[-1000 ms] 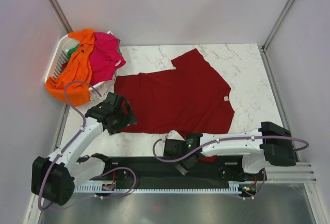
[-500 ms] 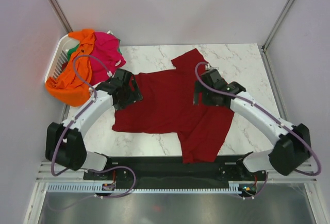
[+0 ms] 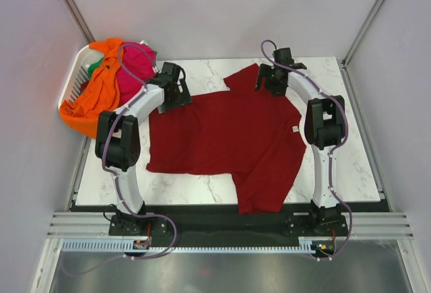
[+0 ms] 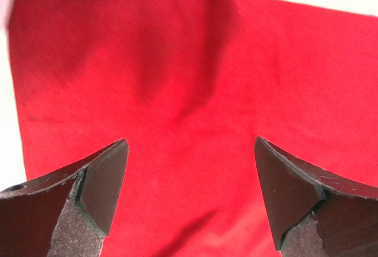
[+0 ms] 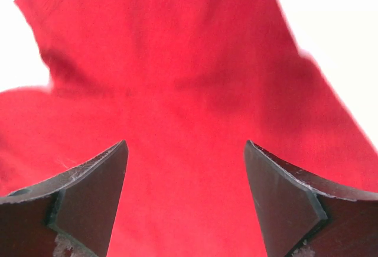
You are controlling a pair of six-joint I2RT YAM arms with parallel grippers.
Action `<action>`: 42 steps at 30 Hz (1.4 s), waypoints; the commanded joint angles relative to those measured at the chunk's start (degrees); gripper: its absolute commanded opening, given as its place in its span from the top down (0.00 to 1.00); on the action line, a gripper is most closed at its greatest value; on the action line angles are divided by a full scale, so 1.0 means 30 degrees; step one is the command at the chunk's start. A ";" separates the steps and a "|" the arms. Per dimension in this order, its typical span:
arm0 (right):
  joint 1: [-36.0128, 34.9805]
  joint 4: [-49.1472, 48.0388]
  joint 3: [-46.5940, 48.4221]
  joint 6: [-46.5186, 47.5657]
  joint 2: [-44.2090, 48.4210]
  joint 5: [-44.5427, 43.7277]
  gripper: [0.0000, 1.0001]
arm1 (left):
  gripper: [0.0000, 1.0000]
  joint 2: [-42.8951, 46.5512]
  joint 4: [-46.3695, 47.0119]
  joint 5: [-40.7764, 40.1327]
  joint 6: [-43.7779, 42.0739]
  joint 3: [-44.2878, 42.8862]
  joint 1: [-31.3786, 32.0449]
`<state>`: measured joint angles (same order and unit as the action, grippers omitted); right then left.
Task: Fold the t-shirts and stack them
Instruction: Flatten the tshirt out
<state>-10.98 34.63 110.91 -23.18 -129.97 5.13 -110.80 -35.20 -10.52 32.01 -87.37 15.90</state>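
Red shirt spread out, no fold made yet.
Your left gripper (image 3: 174, 92) and right gripper (image 3: 271, 81) hang wide open and empty over the far edge of the red shirt (image 3: 229, 135), which lies flat on the table (image 3: 337, 165). The other shirts (image 3: 111, 84) sit heaped in the basket (image 3: 73, 77). Nothing is stacked.
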 commanded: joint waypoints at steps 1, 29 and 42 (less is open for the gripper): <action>0.0438 -0.0498 0.3124 0.0461 -0.2717 0.2859 0.14 | 0.05 -0.1031 0.0278 -0.0653 -0.1177 -0.1313 -0.0670; 0.5801 -0.3164 1.0314 -0.2734 -0.9353 0.6842 0.09 | 0.07 -0.2326 -0.0102 0.0023 -0.2672 -0.4422 0.0002; 0.3808 -0.1351 -0.2021 -0.0299 0.6885 0.2192 0.02 | 0.09 0.5994 -0.0514 -0.2695 -0.0009 0.5002 0.0764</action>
<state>0.67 28.71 113.84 -25.65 -126.06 17.52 -97.49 -37.23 -13.76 28.42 -77.47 18.63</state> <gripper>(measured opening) 0.979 0.916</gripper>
